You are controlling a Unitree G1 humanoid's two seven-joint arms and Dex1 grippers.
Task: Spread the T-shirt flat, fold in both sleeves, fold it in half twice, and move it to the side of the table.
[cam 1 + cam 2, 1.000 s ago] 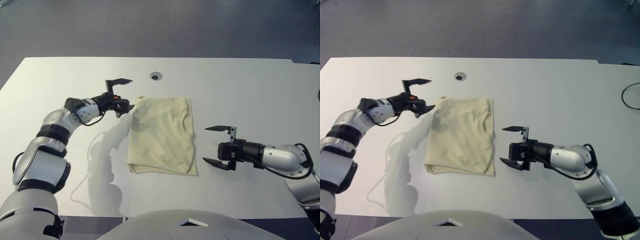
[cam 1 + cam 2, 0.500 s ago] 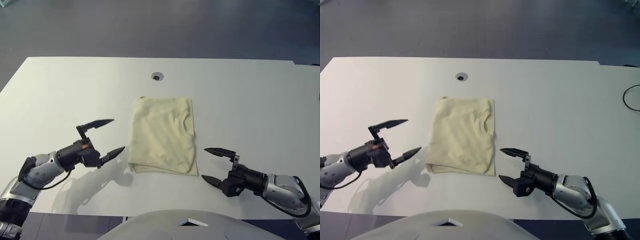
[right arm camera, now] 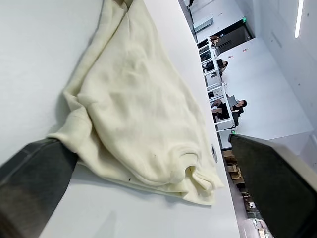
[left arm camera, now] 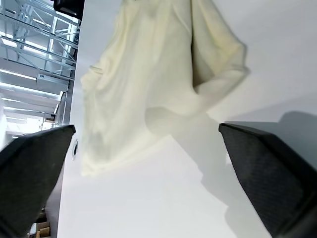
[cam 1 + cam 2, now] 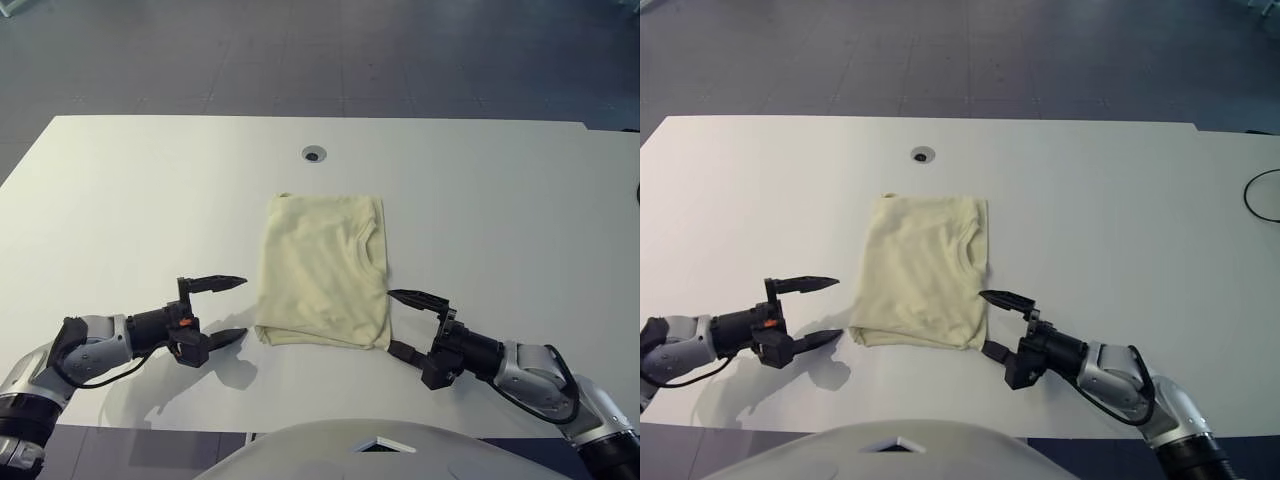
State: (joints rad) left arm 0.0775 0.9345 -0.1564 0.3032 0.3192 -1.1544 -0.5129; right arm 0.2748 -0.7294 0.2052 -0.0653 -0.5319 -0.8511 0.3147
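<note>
The T-shirt (image 5: 322,270) lies in the middle of the bench (image 5: 500,200), already folded into a narrow rectangle with the neckline along its right edge. The left end effector (image 5: 243,307) sits low over the bench just beside the near left corner of the cloth, its fingers spread and grasping nothing. The right end effector (image 5: 392,321) is just beside the near right corner, also spread wide and empty, with one finger above the cloth and the other down near the bench surface.

The step in hand looks like the second fold in half, with the near edge carried to the far edge. To do it well, each lower finger should slide under all the layers at its corner, not just the top one, since the near hem shows loose stacked folds. Both should close at the same time, lift only slightly, travel level and together toward the far edge, and line up the corners before letting go
</note>
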